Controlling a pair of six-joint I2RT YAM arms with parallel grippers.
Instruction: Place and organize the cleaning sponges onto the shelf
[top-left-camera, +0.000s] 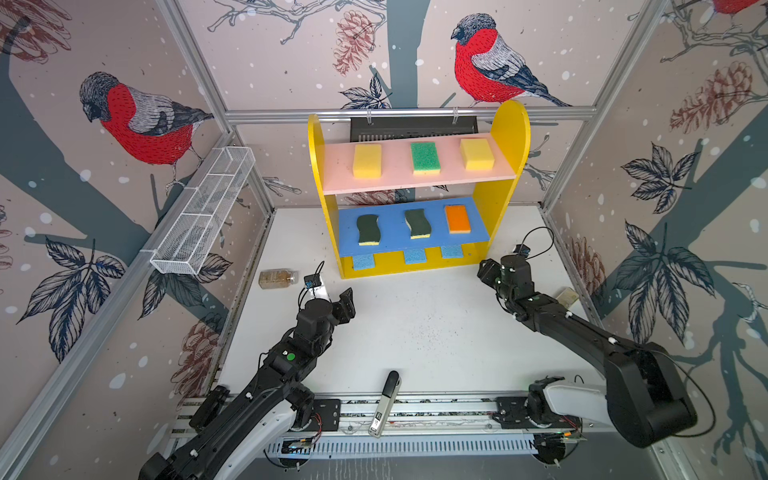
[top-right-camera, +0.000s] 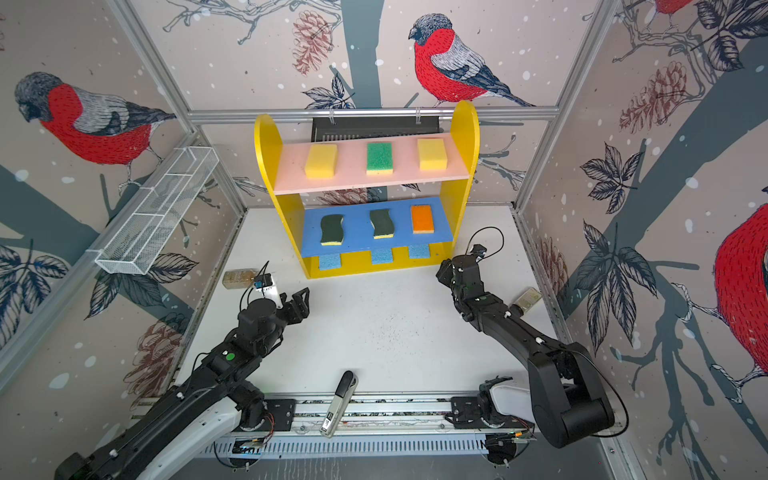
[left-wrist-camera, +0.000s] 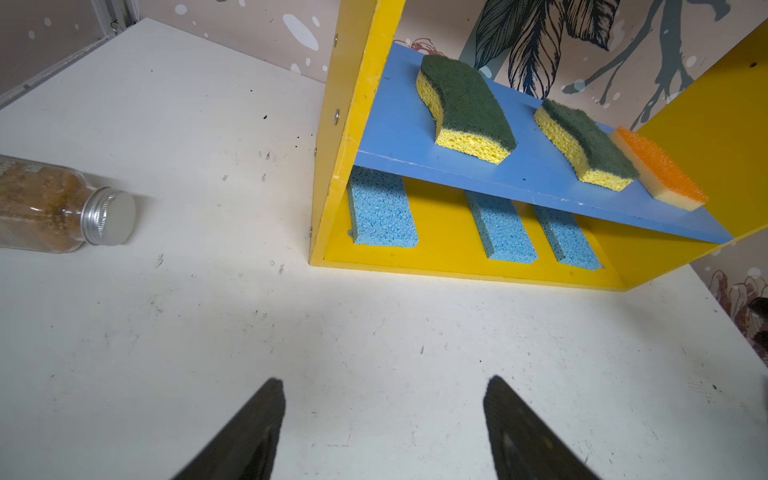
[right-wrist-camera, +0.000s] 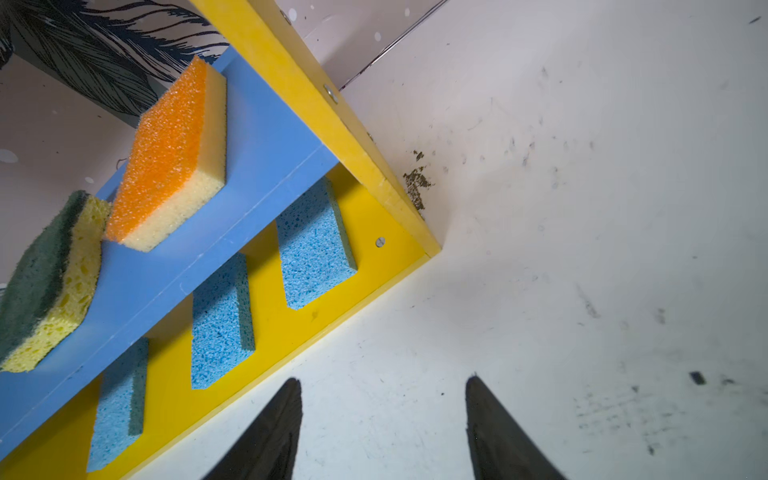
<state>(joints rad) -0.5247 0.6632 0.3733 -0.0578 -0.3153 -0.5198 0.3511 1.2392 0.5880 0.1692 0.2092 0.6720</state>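
Note:
The shelf (top-left-camera: 509, 137) stands at the back of the table in both top views. Its pink board carries two yellow sponges (top-left-camera: 367, 161) (top-left-camera: 477, 154) with a green-topped one (top-left-camera: 425, 157) between them. Two dark green wavy sponges (top-left-camera: 368, 229) (top-left-camera: 417, 224) and an orange-topped one (top-left-camera: 457, 219) lie on the blue board. Three light blue sponges (left-wrist-camera: 382, 216) (left-wrist-camera: 500, 228) (right-wrist-camera: 313, 245) rest on the yellow base. My left gripper (left-wrist-camera: 384, 386) hovers open and empty over bare table, short of the shelf's left front. By the shelf's right front corner, my right gripper (right-wrist-camera: 384, 386) is open and empty.
A brownish bottle (top-left-camera: 277, 277) lies left of the shelf, near my left gripper. A white wire mesh basket (top-left-camera: 203, 212) hangs on the left wall. Another small bottle (top-left-camera: 567, 297) lies by the right wall. A black and silver tool (top-left-camera: 386, 401) lies at the front edge.

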